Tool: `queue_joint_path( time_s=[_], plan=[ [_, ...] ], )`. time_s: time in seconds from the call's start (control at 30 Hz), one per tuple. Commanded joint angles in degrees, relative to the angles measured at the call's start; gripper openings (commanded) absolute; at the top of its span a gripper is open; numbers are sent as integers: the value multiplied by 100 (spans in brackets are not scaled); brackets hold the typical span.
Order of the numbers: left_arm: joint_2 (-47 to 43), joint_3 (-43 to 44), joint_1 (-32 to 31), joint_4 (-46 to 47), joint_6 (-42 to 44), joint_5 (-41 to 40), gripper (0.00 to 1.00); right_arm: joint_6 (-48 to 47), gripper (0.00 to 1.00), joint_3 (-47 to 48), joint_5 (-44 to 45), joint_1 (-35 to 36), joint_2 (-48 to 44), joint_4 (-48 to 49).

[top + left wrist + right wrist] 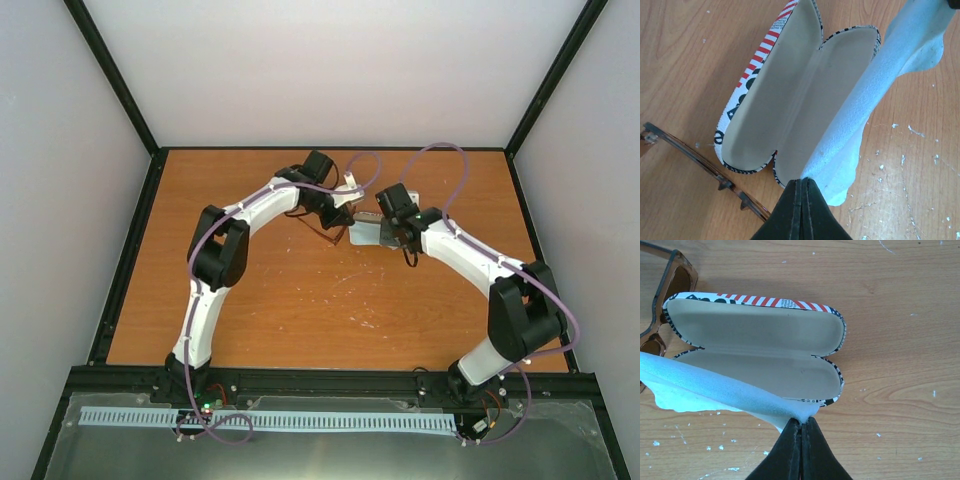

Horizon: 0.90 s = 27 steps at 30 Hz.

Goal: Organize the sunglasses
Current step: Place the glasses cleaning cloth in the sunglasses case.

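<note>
The flag-patterned case (785,85) lies open on the table, its pale lining facing up and nothing inside. A light blue cloth (875,90) hangs stretched above the case's near half. My left gripper (803,181) is shut on one corner of it. At the opposite end, my right gripper (802,421) is shut on the cloth (705,385). The sunglasses (695,155), with a thin brown frame, lie on the wood beside the case. In the right wrist view the sunglasses (675,280) sit by the left end of the case (755,330). In the top view both grippers meet mid-table over the cloth (366,232).
The wooden table (300,310) is flecked with white specks and ringed by a black frame with white walls. Both arms arch inward from their bases at the near edge.
</note>
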Motion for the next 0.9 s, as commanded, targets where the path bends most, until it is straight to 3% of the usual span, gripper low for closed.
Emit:
queue_joint_path(
  time_s=[0.0,0.87],
  plan=[
    [244,391,-40,-186,161,108,0,-53,3,176,16,-129,135,133],
    [933,1164,-84,-457,257,251,0,-149,3,210,-322,-503,706,549]
  ],
)
